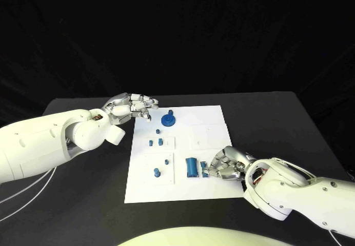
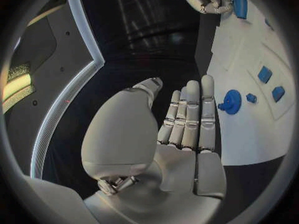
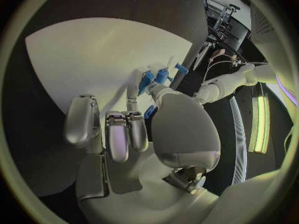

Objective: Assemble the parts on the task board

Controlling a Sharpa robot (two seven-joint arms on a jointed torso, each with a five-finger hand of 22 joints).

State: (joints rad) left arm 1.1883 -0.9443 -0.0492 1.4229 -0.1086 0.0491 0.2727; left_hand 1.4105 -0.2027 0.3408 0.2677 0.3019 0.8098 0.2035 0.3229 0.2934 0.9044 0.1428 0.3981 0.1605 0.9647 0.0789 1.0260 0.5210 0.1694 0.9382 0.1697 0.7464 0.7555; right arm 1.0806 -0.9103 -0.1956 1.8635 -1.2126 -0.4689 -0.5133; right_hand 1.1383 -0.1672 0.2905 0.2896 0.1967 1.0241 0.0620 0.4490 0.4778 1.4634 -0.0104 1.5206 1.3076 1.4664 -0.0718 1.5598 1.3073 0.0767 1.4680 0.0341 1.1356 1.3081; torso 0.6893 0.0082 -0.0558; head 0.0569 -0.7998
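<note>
Left hand: I see my silver left hand [image 1: 133, 107] held off the far left corner of the flat white rectangular task board [image 1: 211, 115]. In its wrist view the fingers [image 2: 190, 115] lie straight and side by side, thumb apart, with nothing in the palm; the hand is empty.

Nearest to left hand: the round blue gear-like part with a raised hub [image 1: 169, 121] sits on the board just beside those fingertips, apart from them. The wrist view shows it off the fingertips [image 2: 231, 102].

Right hand: my silver right hand [image 1: 228, 164] rests over the near right part of the board, fingers curled down. I cannot tell whether they pinch anything; in the wrist view small blue pieces [image 3: 156, 78] sit right at the fingertips.

Beside right hand: a blue cylinder part [image 1: 192, 165] lies on its side close to its fingers, on their left.

Middle of board: small blue block parts [image 1: 155, 141] lie in a loose row between the two hands, and two more small blue pieces [image 1: 157, 170] lie near the board's left edge.

In the way: nothing sits between the left fingertips and the row of blocks.

Surroundings: matte black table [image 1: 89, 205] under the board; thin white cables [image 1: 26, 197] trail beneath the left arm.
</note>
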